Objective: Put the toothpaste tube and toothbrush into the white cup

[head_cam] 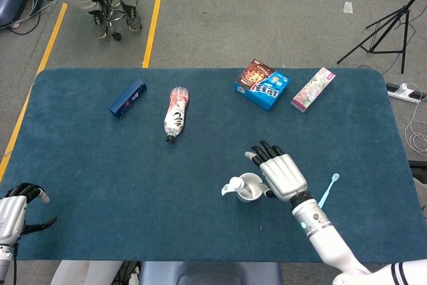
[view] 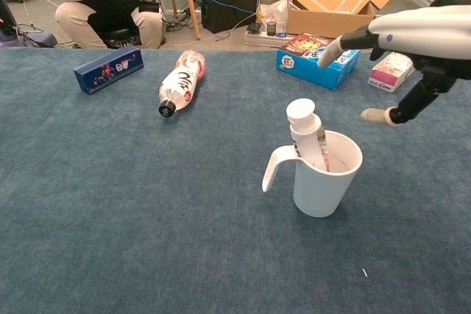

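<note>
Toothpaste tube (view: 307, 135) stands cap-up inside the white cup (view: 324, 185), leaning against the rim on the handle side, its white cap poking well above the lip. The cup sits upright on the blue table (head_cam: 100, 165), toward the near edge. The right hand (head_cam: 283, 173) hangs just beside the cup on its right, above the cloth, fingers spread apart and holding nothing (from the chest view the thumb points down and inward, clear of the rim). The toothbrush (head_cam: 325, 191), pale blue, lies flat on the table to the right of that hand, near it, outside the cup. The left hand (head_cam: 17, 208) hangs above the near left corner of the table, fingers loosely apart, nothing in it. Farther back lie a plastic bottle (head_cam: 175, 113) on its side, a dark blue box (head_cam: 127, 98), a blue snack box (head_cam: 262, 85) and a pink box (head_cam: 313, 89).
</note>
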Controlling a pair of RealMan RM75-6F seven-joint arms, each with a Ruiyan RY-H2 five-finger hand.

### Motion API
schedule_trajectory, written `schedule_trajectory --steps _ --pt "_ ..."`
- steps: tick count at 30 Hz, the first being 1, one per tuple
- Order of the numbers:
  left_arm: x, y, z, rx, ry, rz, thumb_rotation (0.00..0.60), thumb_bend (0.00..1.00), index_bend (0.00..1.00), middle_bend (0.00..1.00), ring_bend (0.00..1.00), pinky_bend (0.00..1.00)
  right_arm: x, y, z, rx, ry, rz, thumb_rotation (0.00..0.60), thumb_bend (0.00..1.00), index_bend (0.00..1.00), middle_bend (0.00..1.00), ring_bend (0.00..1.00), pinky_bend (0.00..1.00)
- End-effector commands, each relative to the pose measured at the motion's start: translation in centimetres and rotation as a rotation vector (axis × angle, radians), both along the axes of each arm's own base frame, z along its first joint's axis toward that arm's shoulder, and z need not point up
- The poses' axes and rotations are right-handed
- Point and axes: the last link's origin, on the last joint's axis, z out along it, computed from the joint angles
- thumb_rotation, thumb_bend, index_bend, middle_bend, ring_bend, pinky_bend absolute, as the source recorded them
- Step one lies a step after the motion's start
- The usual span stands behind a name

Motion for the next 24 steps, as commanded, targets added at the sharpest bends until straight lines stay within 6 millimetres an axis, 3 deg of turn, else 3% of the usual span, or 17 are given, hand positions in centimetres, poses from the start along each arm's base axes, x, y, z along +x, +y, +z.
schedule_trajectory --steps 1,5,12,24 --pt "0.0 0.0 -0.1 -0.002 0.001 0.000 0.600 0.00 0.51 0.38 0.23 0.28 -1.9 1.3 2.1 -0.016 0.033 0.011 0.600 0.21 0.21 0.15 0.00 0.20" --pt "0.0 0.0 -0.2 -0.004 0.004 0.002 0.600 0.00 0.51 0.38 0.23 0.28 -3.8 2.2 3.8 -0.022 0.100 0.037 0.600 0.20 0.31 0.13 0.00 0.20" --pt "-0.1 0.1 -0.2 -0.002 0.006 0.004 0.600 0.00 0.51 0.38 0.23 0.28 -7.4 3.2 5.6 -0.013 0.190 0.082 0.600 0.20 0.34 0.12 0.00 0.19" --pt "-0.2 0.1 -0.3 -0.003 0.009 0.009 0.600 0.00 0.51 0.38 0.23 0.28 -14.1 4.9 5.5 0.010 0.310 0.060 0.600 0.20 0.39 0.12 0.00 0.19"
